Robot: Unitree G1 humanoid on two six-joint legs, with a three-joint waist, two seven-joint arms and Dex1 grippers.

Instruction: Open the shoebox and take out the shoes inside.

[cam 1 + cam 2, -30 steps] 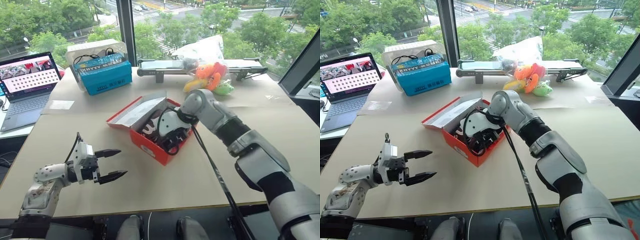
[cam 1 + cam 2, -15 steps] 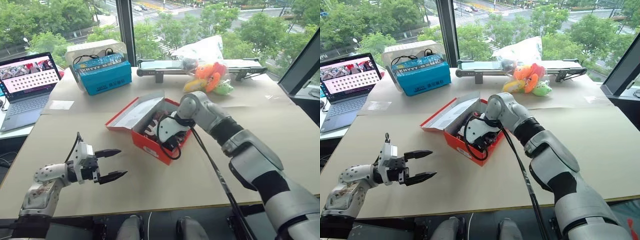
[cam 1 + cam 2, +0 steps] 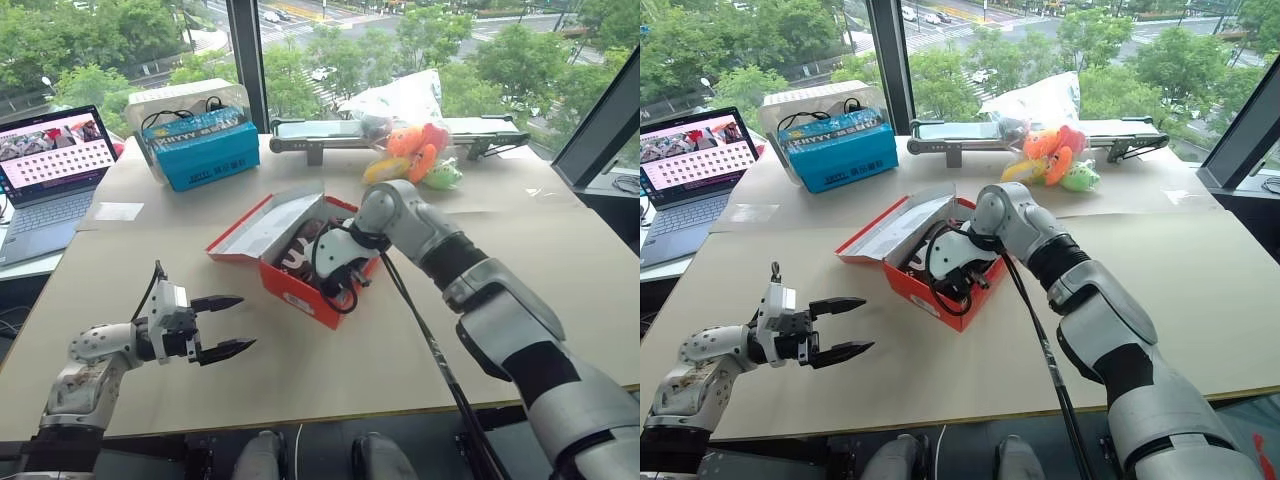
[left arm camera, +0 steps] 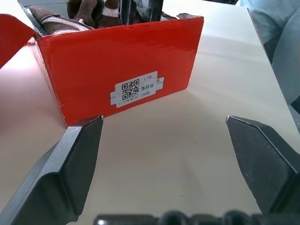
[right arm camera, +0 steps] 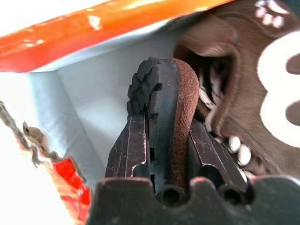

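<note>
Since a second ago the right gripper [image 5: 161, 140] has closed inside the box and now pinches one of the small dark brown fuzzy shoes [image 5: 164, 112] by its sole and side wall; the other white-marked shoe lies just beside it. Both sit in the red rectangular cardboard shoebox [image 3: 300, 290], its hinged lid [image 3: 265, 225] thrown back, mid-table on the beige table [image 3: 500, 230]. Off to the side, the left gripper [image 3: 225, 325] hovers with fingers spread, holding nothing. Lifting straight up, slowly, should clear the box wall without dragging the box along.
</note>
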